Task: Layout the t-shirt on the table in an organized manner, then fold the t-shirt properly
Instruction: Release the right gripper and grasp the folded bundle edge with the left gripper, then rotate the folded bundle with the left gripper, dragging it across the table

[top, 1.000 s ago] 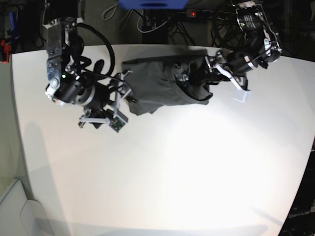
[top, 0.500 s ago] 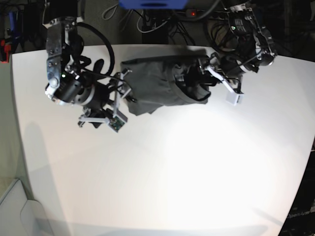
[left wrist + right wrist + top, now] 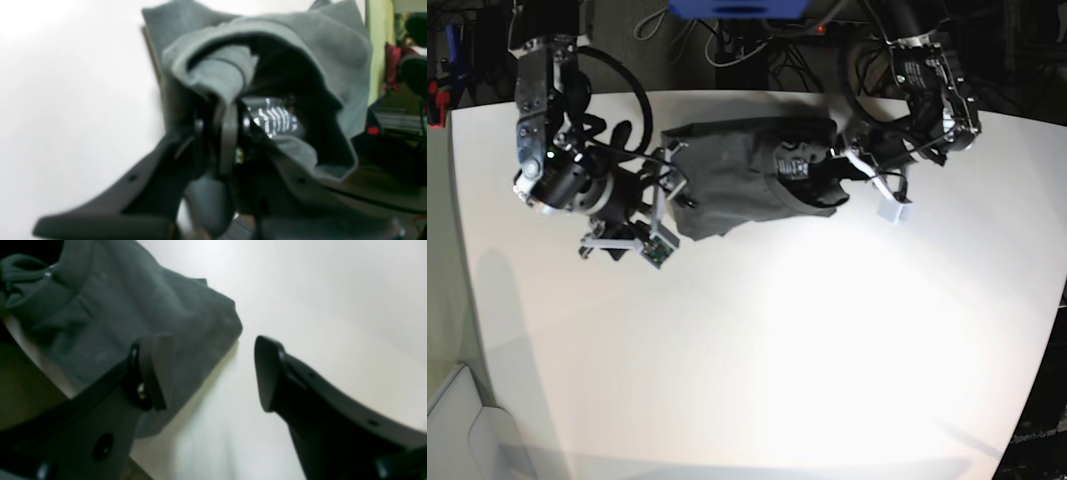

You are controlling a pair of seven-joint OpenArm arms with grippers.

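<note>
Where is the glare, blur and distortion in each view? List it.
Base view: a bright glare patch washes out the table centre, and its edges bow from lens distortion. Left wrist view: soft throughout; the shirt and left claw are blurred, and the table beside them is overexposed white. Right wrist view: the near fingers of the right claw are out of focus, with pale table glare behind.

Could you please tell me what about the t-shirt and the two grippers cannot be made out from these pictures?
- Left wrist view: the small white label inside the t-shirt is blurred, its print unreadable; cloth hides the left gripper tips.
- Base view: the t-shirt's sleeves and hem are lost in dark bunched folds.
- Right wrist view: the right gripper stands open above the table; the frame edge cuts off most of the shirt.
</note>
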